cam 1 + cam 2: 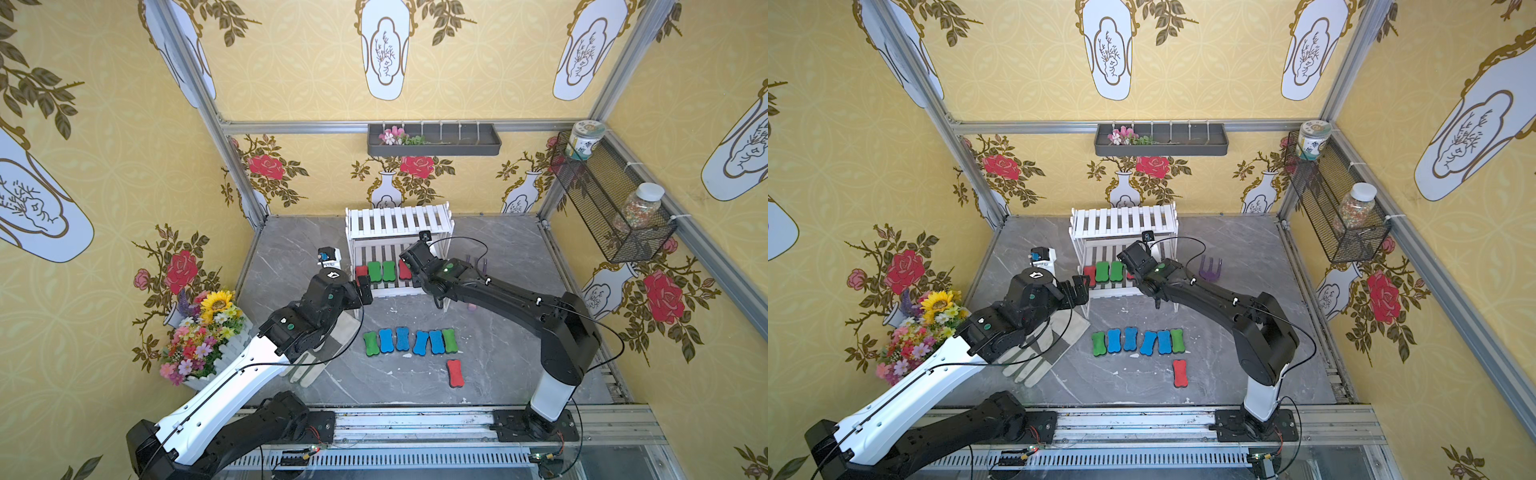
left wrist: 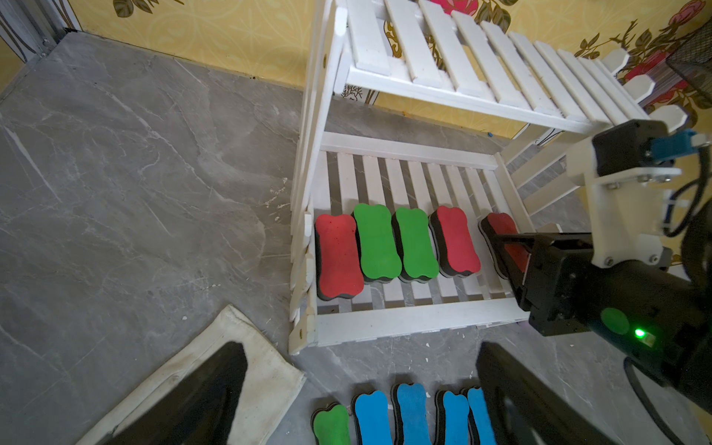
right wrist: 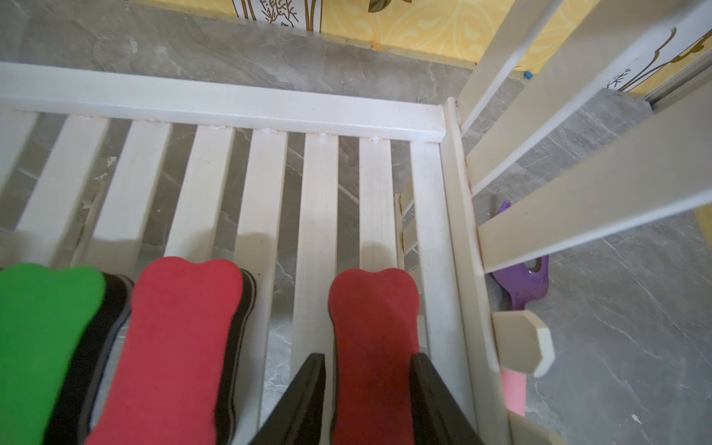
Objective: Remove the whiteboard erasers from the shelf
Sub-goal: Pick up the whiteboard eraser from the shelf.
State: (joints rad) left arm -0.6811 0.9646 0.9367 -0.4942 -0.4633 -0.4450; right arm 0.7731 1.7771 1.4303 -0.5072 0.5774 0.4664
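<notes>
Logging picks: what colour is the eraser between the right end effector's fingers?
The eraser is red, clearest in the right wrist view.

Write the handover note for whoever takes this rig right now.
Left gripper: open, empty, in front of the shelf's left end.
Right gripper: fingers part open around the end red eraser, which lies on the lower tier.
Done: seven erasers on the table: four blue erasers, two green erasers, a lone red eraser.
Left: five on the lower tier: the end red one, the middle red eraser, two shelf green erasers, the far red eraser.
</notes>
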